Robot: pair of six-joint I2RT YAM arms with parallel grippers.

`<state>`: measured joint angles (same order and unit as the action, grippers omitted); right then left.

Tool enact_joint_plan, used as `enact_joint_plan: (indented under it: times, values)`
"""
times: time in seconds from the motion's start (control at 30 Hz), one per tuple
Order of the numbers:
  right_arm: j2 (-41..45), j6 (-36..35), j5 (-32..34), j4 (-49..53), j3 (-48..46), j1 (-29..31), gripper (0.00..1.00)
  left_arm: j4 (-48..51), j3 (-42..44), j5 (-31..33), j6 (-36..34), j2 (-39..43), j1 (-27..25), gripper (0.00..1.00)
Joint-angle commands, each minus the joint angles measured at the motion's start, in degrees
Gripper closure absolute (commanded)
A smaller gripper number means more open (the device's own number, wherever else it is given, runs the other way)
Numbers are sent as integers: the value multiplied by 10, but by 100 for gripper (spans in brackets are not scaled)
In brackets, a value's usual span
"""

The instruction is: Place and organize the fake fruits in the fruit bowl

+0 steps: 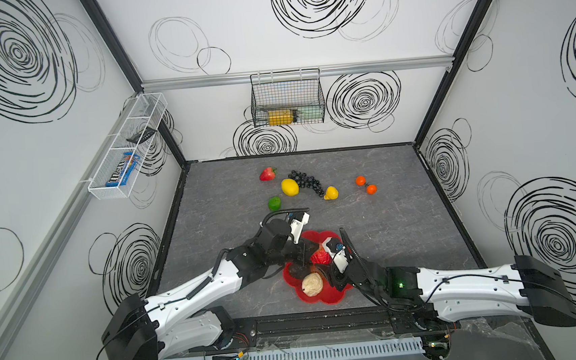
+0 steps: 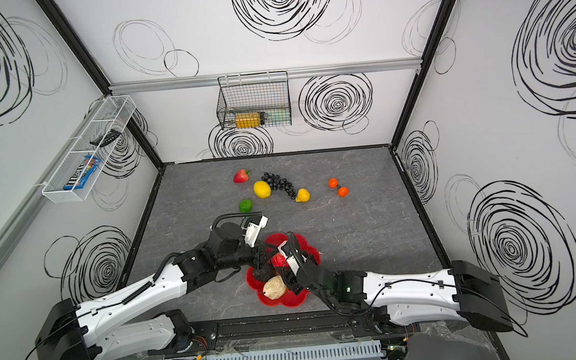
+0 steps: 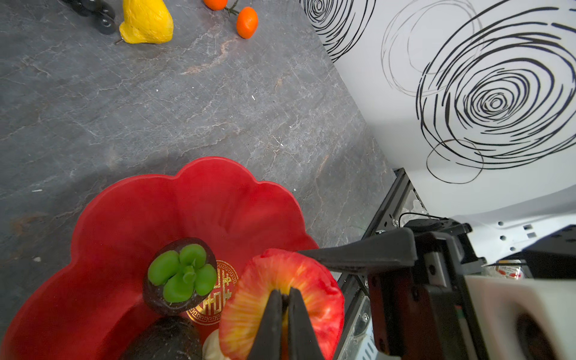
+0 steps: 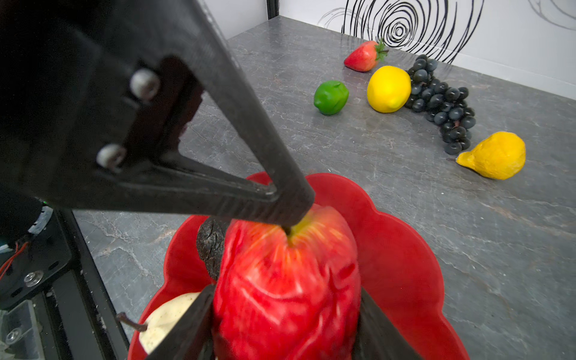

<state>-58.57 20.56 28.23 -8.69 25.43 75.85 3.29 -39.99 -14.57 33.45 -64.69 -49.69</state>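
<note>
The red apple (image 4: 286,280) hangs over the red scalloped fruit bowl (image 3: 140,218). My right gripper (image 4: 286,311) is shut on its sides. My left gripper (image 3: 284,294) is shut on the stem in the apple's top dimple. In the bowl lie a mangosteen (image 3: 180,276), a dark avocado (image 3: 168,339) and a beige lumpy fruit (image 1: 311,284). Farther back on the table lie a strawberry (image 1: 268,174), a lemon (image 1: 290,187), black grapes (image 1: 307,181), a lumpy yellow pear (image 1: 331,193), a lime (image 1: 274,203) and two oranges (image 1: 360,180).
A black wire basket (image 1: 287,98) holding a yellow container (image 1: 280,117) hangs on the back wall. A white mesh basket (image 1: 126,148) with a blue candy packet (image 1: 122,172) hangs on the left wall. Both arms meet over the bowl near the table's front edge.
</note>
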Motion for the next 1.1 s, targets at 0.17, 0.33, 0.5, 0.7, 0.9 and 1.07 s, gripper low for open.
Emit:
enact_joint_plan:
  times: [0.17,0.33,0.5,0.7,0.9,1.07]
  values:
    - [77,23,-34,33,-18,-14,6,-37,-26,40,4,-21,-45,95]
    - [159,47,-58,87,-26,-30,2,-55,-28,93,8,-42,-90,95]
    - [260,55,-51,131,-37,-45,0,-89,-13,150,9,-62,-125,96]
    - [344,85,-25,204,-27,-83,2,-141,12,216,-7,-89,-155,96]
    - [357,100,-50,217,-32,-138,2,-162,20,276,-31,-123,-179,96]
    - [354,100,-73,198,-42,-148,3,-168,25,296,-32,-143,-184,96]
